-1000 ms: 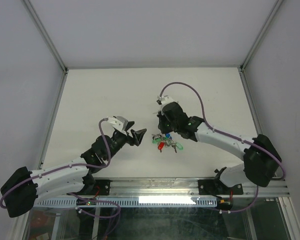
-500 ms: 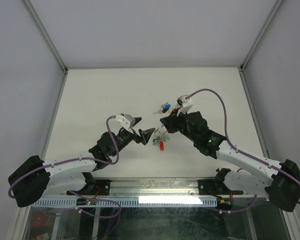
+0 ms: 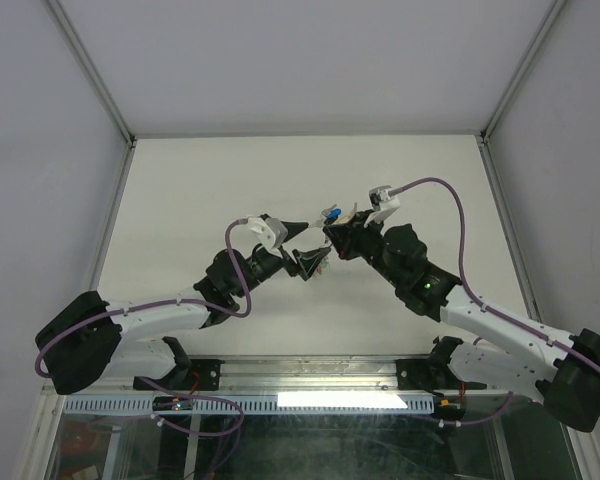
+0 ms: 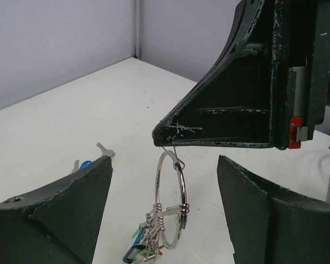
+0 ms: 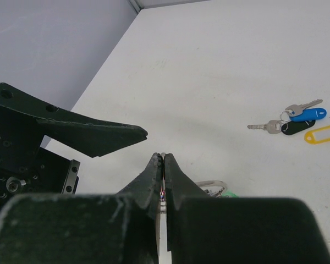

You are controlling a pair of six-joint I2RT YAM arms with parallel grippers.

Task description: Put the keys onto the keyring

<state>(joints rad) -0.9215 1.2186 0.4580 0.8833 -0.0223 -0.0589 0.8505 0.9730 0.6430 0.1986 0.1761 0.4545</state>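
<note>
I see the keyring (image 4: pixel 171 201) hanging from my right gripper (image 5: pixel 163 159), between the fingers of my left gripper (image 4: pixel 164 163); the keys (image 5: pixel 295 117) lie on the table (image 3: pixel 200 190) just behind them.

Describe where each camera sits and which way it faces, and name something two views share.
Top external: above and behind the robot, looking down at the table; both arms show.
Left wrist: on the left arm, facing the keyring hanging from the shut right jaws; open left jaws frame it.
Right wrist: on the right arm, looks past its shut jaws toward the loose keys.
Shared: both wrist views show those keys.
</note>
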